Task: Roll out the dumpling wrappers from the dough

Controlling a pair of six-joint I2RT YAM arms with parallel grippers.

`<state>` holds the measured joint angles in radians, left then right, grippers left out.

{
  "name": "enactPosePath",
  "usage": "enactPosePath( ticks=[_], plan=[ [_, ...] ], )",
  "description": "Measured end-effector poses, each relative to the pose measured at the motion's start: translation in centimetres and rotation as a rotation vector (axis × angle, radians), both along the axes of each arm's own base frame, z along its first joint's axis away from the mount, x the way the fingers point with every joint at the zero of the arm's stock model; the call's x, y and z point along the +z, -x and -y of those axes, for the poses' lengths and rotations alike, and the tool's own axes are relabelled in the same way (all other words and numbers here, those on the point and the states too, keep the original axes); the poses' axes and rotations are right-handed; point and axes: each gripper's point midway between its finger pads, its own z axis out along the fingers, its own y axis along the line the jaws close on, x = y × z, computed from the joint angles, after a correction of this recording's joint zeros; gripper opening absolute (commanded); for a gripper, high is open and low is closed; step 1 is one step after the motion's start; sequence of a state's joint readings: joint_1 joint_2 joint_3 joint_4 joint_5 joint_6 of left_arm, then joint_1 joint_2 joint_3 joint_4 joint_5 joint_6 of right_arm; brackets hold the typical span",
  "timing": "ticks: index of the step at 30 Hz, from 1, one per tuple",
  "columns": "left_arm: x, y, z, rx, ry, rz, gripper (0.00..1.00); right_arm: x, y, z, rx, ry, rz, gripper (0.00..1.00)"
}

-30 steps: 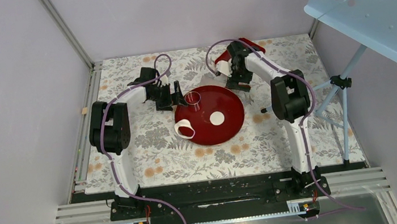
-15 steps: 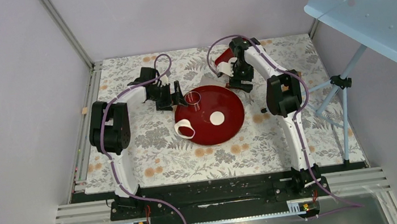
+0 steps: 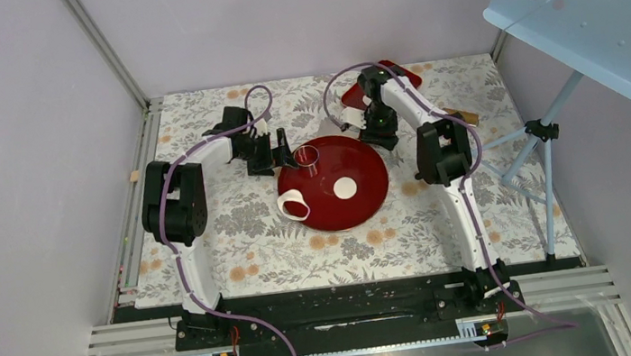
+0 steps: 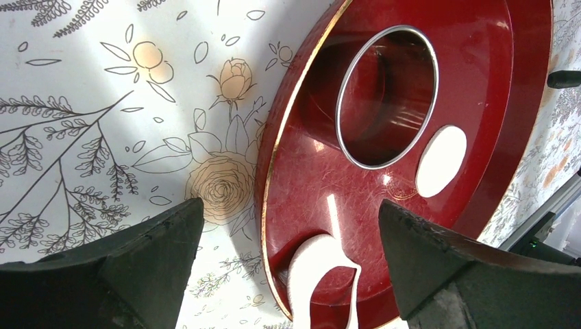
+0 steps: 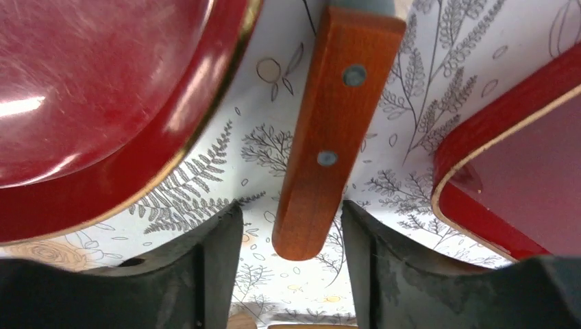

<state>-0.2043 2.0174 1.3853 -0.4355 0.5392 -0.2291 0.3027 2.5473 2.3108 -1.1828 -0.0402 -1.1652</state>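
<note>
A round red plate [image 3: 369,203] lies mid-table. On it are one flat white wrapper disc [image 3: 345,187], a white dough scrap with a hole [image 3: 293,204] at the near left rim, and a metal ring cutter [image 3: 306,155] at the far left. In the left wrist view the cutter [image 4: 387,96], the disc [image 4: 440,161] and the scrap [image 4: 322,274] show. My left gripper [image 4: 291,253] is open and empty over the plate's left rim. My right gripper [image 5: 289,212] is open, with a wooden tool handle [image 5: 332,130] lying between its jaws, apart from both.
A red rectangular tray [image 3: 394,73] lies at the back, also at the right of the right wrist view [image 5: 521,171]. A wooden piece [image 3: 466,114] shows right of the right arm. A blue perforated stand [image 3: 600,7] with a tripod stands at the right edge.
The right arm has swung its elbow to the left and turned its wrist, uncovering more of the back tray. The left arm and the things on the plate have not moved.
</note>
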Motion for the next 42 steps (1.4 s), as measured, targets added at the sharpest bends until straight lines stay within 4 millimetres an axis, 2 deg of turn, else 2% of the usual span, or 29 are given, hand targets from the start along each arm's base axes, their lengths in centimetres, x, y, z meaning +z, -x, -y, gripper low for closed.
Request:
enactPosePath(
  ticks=[3,4,5,10,15,17,20,22,24,26,28,31,34,36,38,40,42],
  plan=[
    [0.0,0.0,0.0,0.001,-0.001,0.0,0.99,0.0,0.0,-0.7,0.018,0.003,0.004,0.19],
    [0.0,0.0,0.0,0.001,0.0,0.0,0.99,0.0,0.0,-0.8,0.011,0.007,0.008,0.07],
    [0.0,0.0,0.0,0.001,0.0,0.0,0.99,0.0,-0.3,-1.1,0.007,0.005,0.024,0.0],
    [0.0,-0.1,-0.1,0.003,0.0,0.0,0.99,0.2,-0.8,-1.1,-0.018,0.031,0.052,0.0],
    [0.0,-0.2,-0.3,0.007,0.0,0.001,0.99,0.7,-1.3,-0.4,-0.117,0.06,0.11,0.0],
    [0.2,-0.1,-0.4,0.009,-0.002,0.003,0.99,2.0,-1.1,-0.1,-0.169,0.063,0.147,0.0],
    [1.1,0.2,-1.0,0.018,-0.005,0.007,0.99,6.0,-0.5,0.3,-0.257,0.032,0.24,0.0],
    [3.1,0.2,-1.6,0.02,0.0,0.045,0.99,9.7,0.1,0.5,-0.308,-0.015,0.331,0.0],
    [6.1,0.1,-2.0,0.008,0.01,0.116,0.99,13.5,1.3,0.7,-0.347,-0.071,0.431,0.0],
    [10.2,0.1,-2.3,-0.018,0.022,0.204,0.99,16.9,3.4,1.0,-0.369,-0.121,0.527,0.0],
    [15.1,-0.2,-2.0,-0.061,0.048,0.321,0.99,19.3,5.9,0.8,-0.371,-0.171,0.599,0.0],
    [21.7,0.7,-0.9,-0.141,0.122,0.475,0.99,20.6,9.7,-0.4,-0.339,-0.237,0.654,0.0],
    [26.2,3.1,0.4,-0.214,0.232,0.544,0.99,19.7,12.9,-2.1,-0.28,-0.303,0.673,0.0],
    [27.9,4.7,1.5,-0.258,0.309,0.542,0.99,18.4,15.0,-2.3,-0.254,-0.329,0.646,0.0],
    [28.4,5.9,2.9,-0.302,0.373,0.523,0.99,17.6,16.3,-2.0,-0.249,-0.341,0.629,0.0],
    [27.6,7.2,4.4,-0.342,0.418,0.474,0.99,17.5,17.0,-1.8,-0.249,-0.358,0.631,0.0],
    [25.7,8.9,6.2,-0.383,0.454,0.389,0.99,17.9,17.0,-1.9,-0.248,-0.375,0.645,0.0]
  ],
)
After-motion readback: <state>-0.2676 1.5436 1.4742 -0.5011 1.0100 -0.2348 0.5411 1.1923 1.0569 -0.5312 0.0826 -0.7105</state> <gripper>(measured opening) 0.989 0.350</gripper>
